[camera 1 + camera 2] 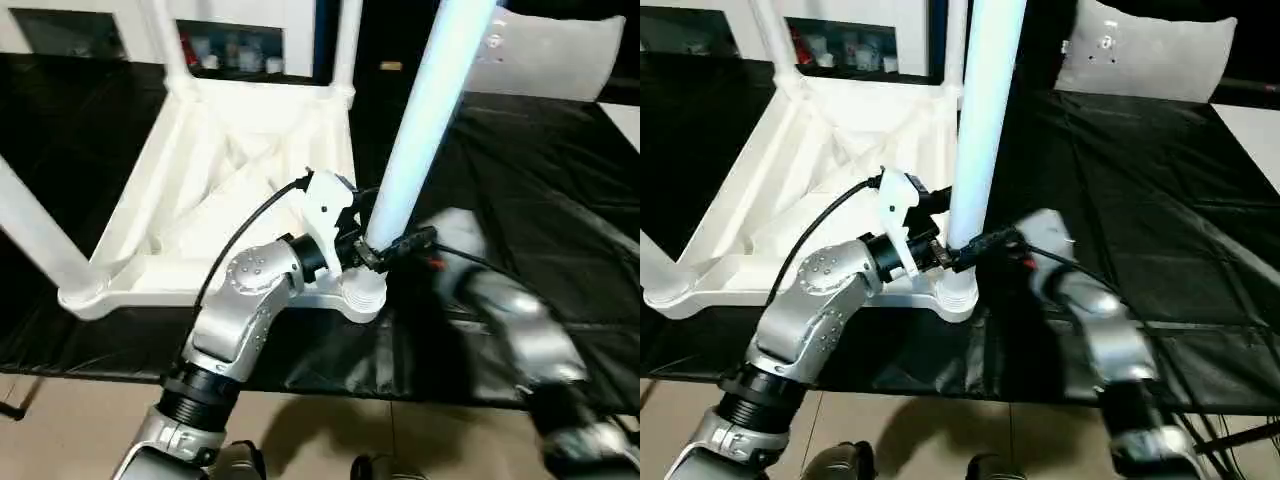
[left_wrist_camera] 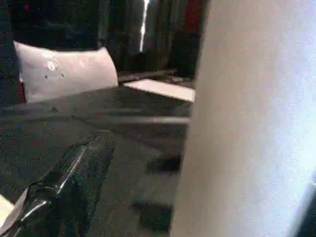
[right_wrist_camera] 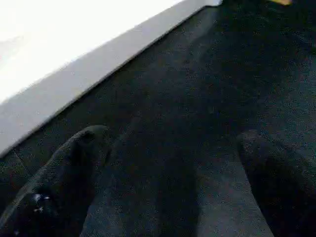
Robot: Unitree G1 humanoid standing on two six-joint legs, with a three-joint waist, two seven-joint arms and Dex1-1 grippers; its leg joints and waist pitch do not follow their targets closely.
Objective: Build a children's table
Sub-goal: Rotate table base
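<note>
Leg (image 1: 425, 120) by open left hand (image 1: 372, 252); right hand (image 3: 173, 197) spread, arm blurred.

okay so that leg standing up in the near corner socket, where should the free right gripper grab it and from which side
Low on the leg, just above its collar, probably coming from the robot's right. The tube is round and near upright, so open fingers can straddle it sideways. The left gripper already sits on its left, and the right gripper is open over the black table.
</note>
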